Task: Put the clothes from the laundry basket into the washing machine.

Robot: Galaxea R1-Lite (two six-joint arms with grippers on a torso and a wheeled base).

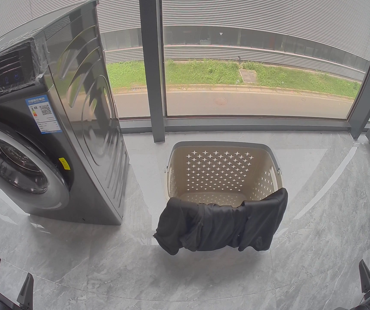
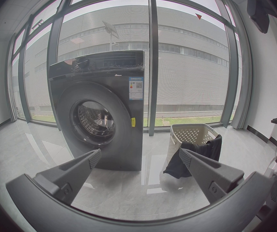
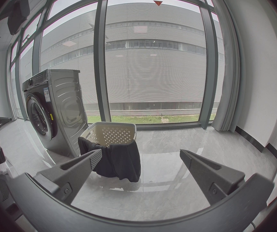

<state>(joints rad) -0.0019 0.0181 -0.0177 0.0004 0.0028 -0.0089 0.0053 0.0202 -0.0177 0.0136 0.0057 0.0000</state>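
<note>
Grey marble-patterned floor tiles [image 1: 305, 255], glossy, are laid up to one wall of floor-to-ceiling window glazing [image 1: 258, 44] with dark metal frames.

Items recorded:

- One dark grey front-loading washing machine [image 1: 77, 121], stood on the floor at the robot's left, with one round drum porthole [image 1: 15, 164] on its front. Whether the door is open cannot be told.
- One beige perforated plastic laundry basket [image 1: 221, 168], stood upright on the floor to the right of the machine and apart from it, close to the window.
- One black cloth garment [image 1: 219, 227], draped over the basket's near rim, with most of its bulk hung down the outer wall.
- One left gripper [image 2: 139, 152], its two dark fingers spread wide with nothing between them, held low and well apart from the basket.
- One right gripper [image 3: 140, 152], likewise spread wide and unloaded, held low on the opposite side, well apart from the basket.
</note>
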